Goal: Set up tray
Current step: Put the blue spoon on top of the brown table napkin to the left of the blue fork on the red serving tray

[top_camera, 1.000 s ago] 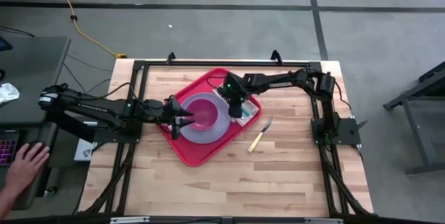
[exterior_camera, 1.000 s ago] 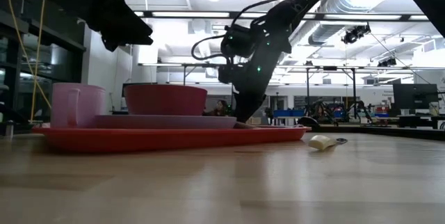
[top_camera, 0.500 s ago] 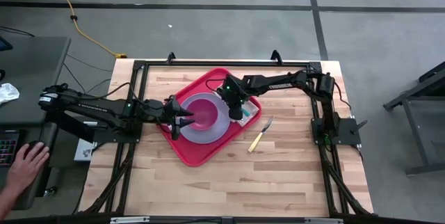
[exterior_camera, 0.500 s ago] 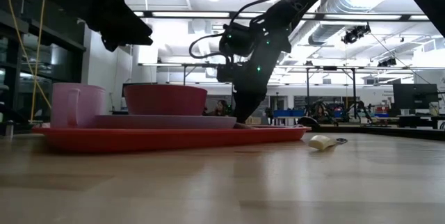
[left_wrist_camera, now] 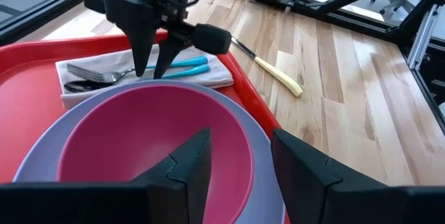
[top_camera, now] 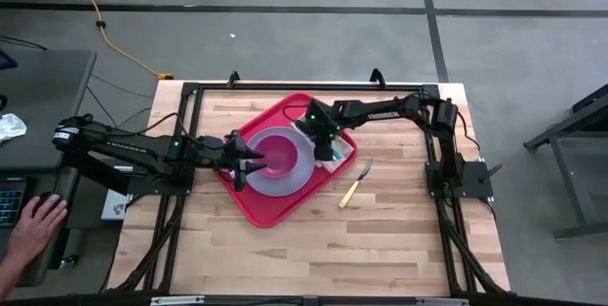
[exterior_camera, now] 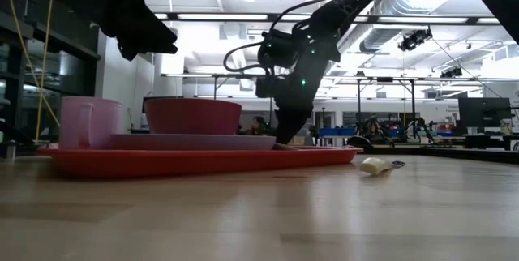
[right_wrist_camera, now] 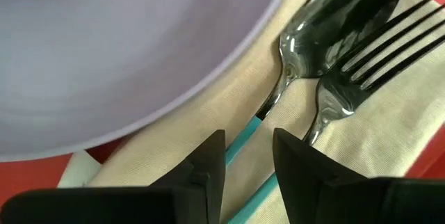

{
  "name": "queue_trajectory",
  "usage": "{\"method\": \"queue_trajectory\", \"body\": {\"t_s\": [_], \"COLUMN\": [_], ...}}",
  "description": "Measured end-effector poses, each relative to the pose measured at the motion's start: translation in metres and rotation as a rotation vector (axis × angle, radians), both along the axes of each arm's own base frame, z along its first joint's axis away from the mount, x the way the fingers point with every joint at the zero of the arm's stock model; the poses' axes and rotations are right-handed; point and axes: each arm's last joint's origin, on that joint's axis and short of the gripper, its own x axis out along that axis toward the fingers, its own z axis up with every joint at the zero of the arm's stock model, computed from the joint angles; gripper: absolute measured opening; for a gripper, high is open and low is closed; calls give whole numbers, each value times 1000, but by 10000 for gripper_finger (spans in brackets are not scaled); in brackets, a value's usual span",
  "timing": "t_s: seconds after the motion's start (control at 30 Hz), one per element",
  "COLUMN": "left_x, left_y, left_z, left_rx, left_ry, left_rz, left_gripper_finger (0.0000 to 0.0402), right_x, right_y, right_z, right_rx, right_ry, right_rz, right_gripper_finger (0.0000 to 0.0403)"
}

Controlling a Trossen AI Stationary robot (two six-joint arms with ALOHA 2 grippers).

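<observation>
"TROSSEN" shows on the right arm; its right gripper (left_wrist_camera: 154,60) hangs narrowly parted over the napkin's (left_wrist_camera: 208,75) cutlery – near the tray's (top_camera: 249,203) right edge; left gripper (top_camera: 249,163) wide above the bowl (top_camera: 275,149).

The lavender plate (right_wrist_camera: 104,57) is beside the spoon's (right_wrist_camera: 334,26) handle, and the picture's edge is cutting the fork's (right_wrist_camera: 361,71) tines.

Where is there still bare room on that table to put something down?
The wide bare wood in front of the red tray and the knife is free, as is the strip between knife and right arm base. The tray itself is crowded: plate, bowl, napkin with cutlery, both tools.
</observation>
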Motion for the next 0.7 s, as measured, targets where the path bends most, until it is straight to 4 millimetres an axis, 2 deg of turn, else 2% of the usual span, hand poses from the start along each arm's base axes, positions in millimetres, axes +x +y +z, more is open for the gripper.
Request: {"method": "queue_trajectory", "body": {"t_s": [0.7], "left_x": [0], "left_y": [0], "left_z": [-1], "left_rx": [5], "left_ry": [10], "left_rz": [5], "left_gripper_finger": [179], "right_x": [2], "right_y": [9], "right_z": [-1], "right_rx": [71], "right_ry": [-6], "right_rz": [-11], "right_gripper_finger": [99]}}
